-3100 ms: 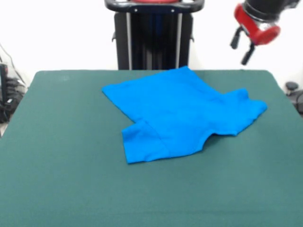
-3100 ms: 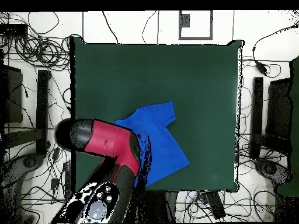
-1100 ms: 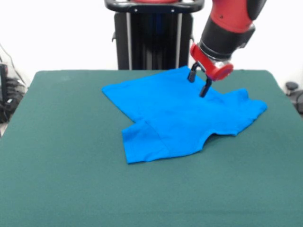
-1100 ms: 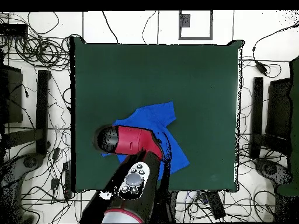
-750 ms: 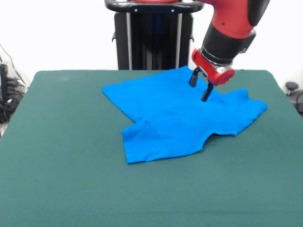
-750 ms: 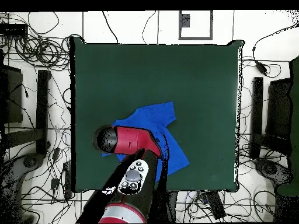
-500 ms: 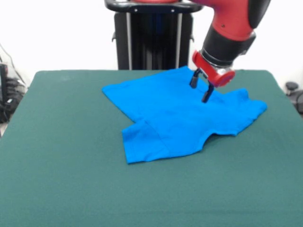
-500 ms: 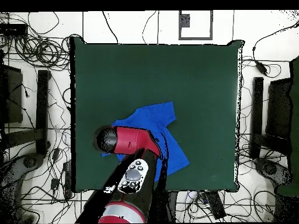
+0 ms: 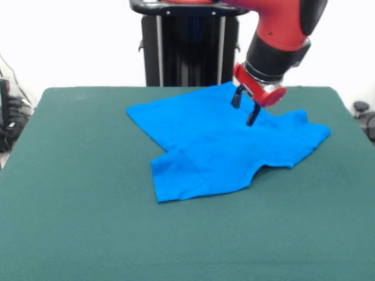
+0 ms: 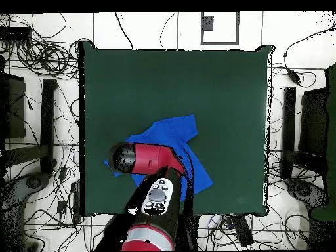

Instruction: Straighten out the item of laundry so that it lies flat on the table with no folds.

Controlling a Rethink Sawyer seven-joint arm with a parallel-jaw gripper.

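My claw (image 9: 245, 111) hangs spread and empty over the upper right of the shirt (image 9: 222, 146), which lies mid-table (image 9: 76, 222) with a sleeve folded under, so flattening remains undone.

Robotics lab. Green felt desk (image 10: 216, 92) on a white tiled floor (image 10: 157, 29). Loose black cables (image 10: 39, 46) tangle across the floor on the left and right of the desk in the overhead view. Dark equipment stands (image 10: 48, 125) flank it. Red and black arm (image 9: 281, 35) on a black pedestal (image 9: 190, 44) against a plain white wall (image 9: 70, 41).
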